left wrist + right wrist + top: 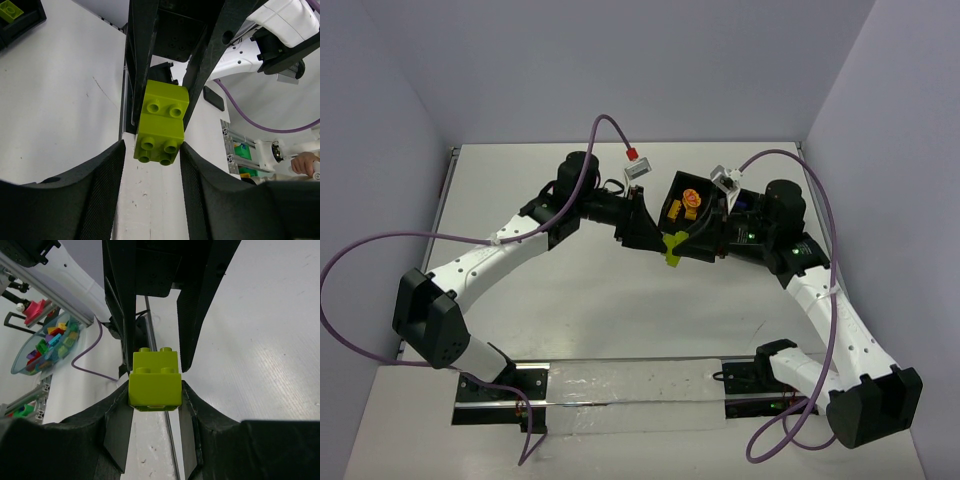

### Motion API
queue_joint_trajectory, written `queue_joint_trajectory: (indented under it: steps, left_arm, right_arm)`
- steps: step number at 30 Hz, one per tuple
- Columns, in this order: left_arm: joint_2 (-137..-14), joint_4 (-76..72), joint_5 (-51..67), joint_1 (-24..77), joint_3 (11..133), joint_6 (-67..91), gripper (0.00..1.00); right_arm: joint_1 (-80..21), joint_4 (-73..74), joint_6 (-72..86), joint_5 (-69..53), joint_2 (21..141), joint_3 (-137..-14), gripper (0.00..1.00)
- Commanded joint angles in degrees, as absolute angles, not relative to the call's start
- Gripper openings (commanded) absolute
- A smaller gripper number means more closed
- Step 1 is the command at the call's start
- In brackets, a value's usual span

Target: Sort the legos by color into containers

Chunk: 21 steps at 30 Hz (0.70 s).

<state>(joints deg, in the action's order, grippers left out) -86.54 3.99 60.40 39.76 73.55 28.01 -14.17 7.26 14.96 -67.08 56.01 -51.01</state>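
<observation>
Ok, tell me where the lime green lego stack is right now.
Middle of the top view, just on the near side of the black tray: the lime green stack is pinched between the left gripper and the right gripper.

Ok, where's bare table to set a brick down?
Widest bare patch: the table between the two arms and the base rail. A smaller one lies rear-left, outside the left arm. Crowded: centre rear, where the left end effector and right end effector clamp the lime green bricks beside the tray.
</observation>
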Motion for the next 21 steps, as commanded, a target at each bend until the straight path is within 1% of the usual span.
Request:
queue_joint_trajectory:
  steps: [1,5,6,7,8,10,11,18,21]
  left_arm:
    - [-86.9,0.6,62.3,40.3,76.6,27.2,0.52]
    - [-87.5,0.5,62.1,40.6,77.2,27.7,0.38]
    - [-87.6,0.5,62.0,40.6,77.4,27.7,0.32]
    - [-87.6,0.5,61.9,40.8,77.4,27.7,0.24]
    - [-87.5,0.5,61.9,40.9,77.4,27.6,0.2]
    - [-87.4,0.8,61.7,40.9,77.4,27.2,0.04]
    - [-87.2,1.3,61.4,40.9,77.4,26.8,0.0]
    - [-85.1,3.7,53.8,40.0,76.3,25.9,0.0]
    - [-83.7,-0.3,52.6,37.0,73.0,29.7,0.0]
  right_arm:
    - [-15.0,7.2,13.8,-67.9,56.3,-53.9,0.0]
    - [-15.3,7.5,13.7,-67.1,56.7,-54.0,0.0]
    - [-15.4,7.5,13.7,-67.0,56.7,-54.0,0.0]
    - [-15.4,7.5,13.8,-67.0,56.8,-54.0,0.0]
    - [-15.4,7.4,13.8,-67.0,56.8,-54.1,0.0]
    - [-15.5,8.0,13.4,-66.6,56.8,-54.3,0.0]
    - [-15.5,8.7,12.9,-66.4,56.8,-54.3,0.0]
    - [-15.4,14.4,8.4,-63.9,57.7,-55.8,0.0]
    - [-15.3,21.7,3.7,-60.4,58.7,-57.8,0.0]
